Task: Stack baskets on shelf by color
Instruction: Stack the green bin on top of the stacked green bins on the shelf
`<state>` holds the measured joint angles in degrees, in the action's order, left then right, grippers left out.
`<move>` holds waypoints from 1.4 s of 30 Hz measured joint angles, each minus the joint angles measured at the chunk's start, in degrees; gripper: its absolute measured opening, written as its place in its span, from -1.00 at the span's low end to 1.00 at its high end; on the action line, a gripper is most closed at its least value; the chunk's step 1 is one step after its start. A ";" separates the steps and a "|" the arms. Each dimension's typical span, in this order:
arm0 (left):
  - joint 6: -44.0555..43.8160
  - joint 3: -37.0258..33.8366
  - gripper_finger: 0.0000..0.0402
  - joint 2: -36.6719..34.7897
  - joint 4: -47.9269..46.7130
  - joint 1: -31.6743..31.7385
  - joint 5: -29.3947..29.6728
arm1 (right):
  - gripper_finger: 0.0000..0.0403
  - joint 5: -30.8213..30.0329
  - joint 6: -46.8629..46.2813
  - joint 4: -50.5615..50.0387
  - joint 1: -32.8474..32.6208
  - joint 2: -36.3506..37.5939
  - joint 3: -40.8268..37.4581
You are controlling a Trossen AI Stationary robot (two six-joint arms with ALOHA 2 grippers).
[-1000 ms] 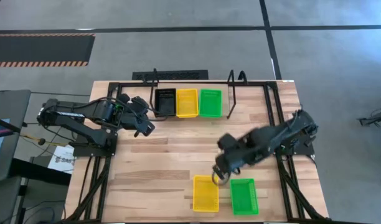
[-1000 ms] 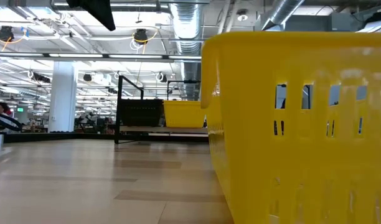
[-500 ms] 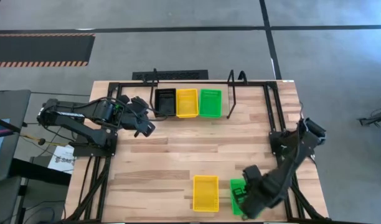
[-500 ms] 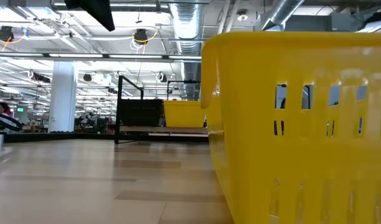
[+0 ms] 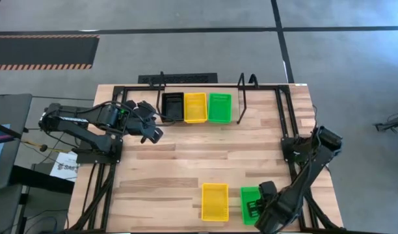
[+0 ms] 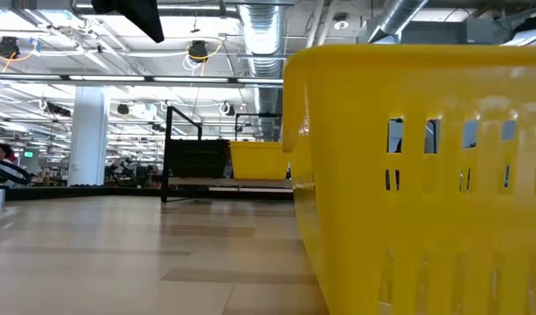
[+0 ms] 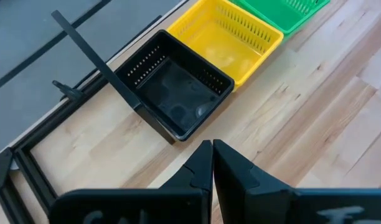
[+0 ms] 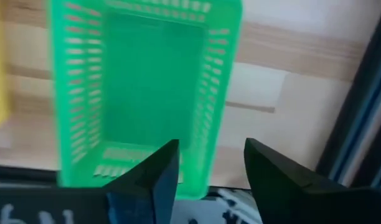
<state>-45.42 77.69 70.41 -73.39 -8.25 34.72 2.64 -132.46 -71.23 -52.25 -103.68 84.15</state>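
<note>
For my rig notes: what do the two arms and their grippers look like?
Both arms are dark, jointed and bulky. The left gripper has two black, wedge-shaped fingers tapering to tips. The right gripper has similar dark, angular fingers. Faint pale lettering marks each gripper body; it is unreadable.

Both arms are dark, near-black, built of boxy jointed links. The left arm point(image 5: 88, 123) carries thin cables along its links and a small green spot near the wrist, possibly a light or a connector. The right arm point(image 5: 303, 170) looks plain black throughout. The left gripper point(image 7: 213, 163) has two black, wedge-shaped fingers; pale lettering marks its housing, unreadable. The right gripper point(image 8: 210, 165) has similar tapered black fingers.
</note>
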 joint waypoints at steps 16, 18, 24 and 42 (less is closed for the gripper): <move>-0.88 0.00 -1.00 0.00 0.01 0.00 0.07 | 0.00 1.43 -0.16 15.16 0.26 -0.26 -13.52; -0.89 0.00 -1.00 0.00 0.02 0.00 0.07 | 0.00 1.43 -0.16 17.47 0.32 -0.29 -15.19; -1.39 0.00 -1.00 0.00 0.03 -0.01 0.07 | -0.14 2.02 0.39 22.50 1.01 -0.29 -18.27; -1.37 0.00 -1.00 0.00 0.05 -0.02 0.13 | -0.97 1.83 2.03 22.47 1.79 -0.13 -18.65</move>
<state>-46.78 77.69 70.41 -73.34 -8.27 34.85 4.47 -130.43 -48.76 -50.46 -103.81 65.49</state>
